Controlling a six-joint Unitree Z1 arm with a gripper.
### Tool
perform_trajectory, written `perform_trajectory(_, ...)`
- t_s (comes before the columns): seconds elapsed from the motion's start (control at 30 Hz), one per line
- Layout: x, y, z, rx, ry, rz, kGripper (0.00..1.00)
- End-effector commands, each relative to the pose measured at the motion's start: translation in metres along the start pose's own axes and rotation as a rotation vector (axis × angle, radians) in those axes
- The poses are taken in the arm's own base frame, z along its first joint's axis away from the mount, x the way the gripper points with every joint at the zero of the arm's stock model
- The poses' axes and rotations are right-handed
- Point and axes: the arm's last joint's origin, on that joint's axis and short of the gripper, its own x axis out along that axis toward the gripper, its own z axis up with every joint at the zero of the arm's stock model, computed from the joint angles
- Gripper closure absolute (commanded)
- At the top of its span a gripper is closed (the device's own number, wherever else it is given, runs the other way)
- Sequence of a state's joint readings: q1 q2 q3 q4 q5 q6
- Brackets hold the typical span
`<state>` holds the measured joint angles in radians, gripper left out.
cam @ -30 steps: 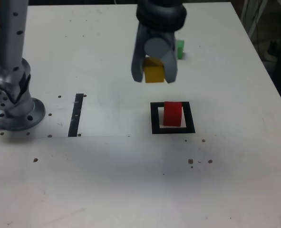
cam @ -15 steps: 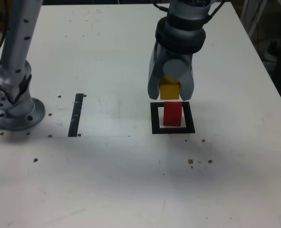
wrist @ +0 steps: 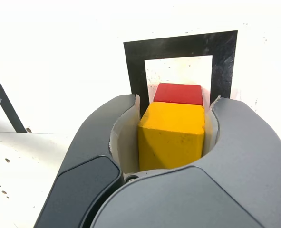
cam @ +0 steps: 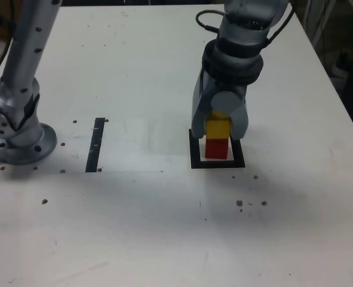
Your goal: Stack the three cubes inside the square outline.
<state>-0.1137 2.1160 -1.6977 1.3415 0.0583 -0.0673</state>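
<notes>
Gripper (cam: 218, 134) is over the square (cam: 218, 164) for you, clamped on the yellow cube (cam: 218, 127), with one finger on either side of it. You see its fingertips pointing down at the table (cam: 134, 227) in the exterior view, and the yellow cube's front face showing between them.

Your red cube (cam: 217, 149) sits inside the square, on its white middle, with black tape around it. In the exterior view the yellow cube covers the upper part of the red one; you cannot tell whether the two are touching or a thin gap remains.

Your wrist view shows the yellow cube between the pale pads (wrist: 126, 137), its top and one side face in sight. Past it you see a band of the red cube, with white centre and the black frame beyond. Part of the frame is hidden from you behind the gripper and the cube.

In the exterior view, the black strip (cam: 95, 145) lies well apart from the square, towards the exterior view's left. Farther that way you have the arm's base (cam: 27, 143), and small dark spots are scattered over the white table
</notes>
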Motion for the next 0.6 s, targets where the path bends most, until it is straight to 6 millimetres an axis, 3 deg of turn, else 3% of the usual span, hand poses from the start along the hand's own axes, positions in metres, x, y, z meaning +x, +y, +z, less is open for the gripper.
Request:
perform_trajectory(0.0,0.0028,-0.0007,0.0011,0.000,0.008,0.001,0.70)
perform_trajectory(0.17,0.0048,-0.0008,0.0012,0.001,0.016,0.006,0.67)
perform_trajectory(0.57,0.0098,-0.0022,0.0057,0.006,0.029,-0.012,0.35)
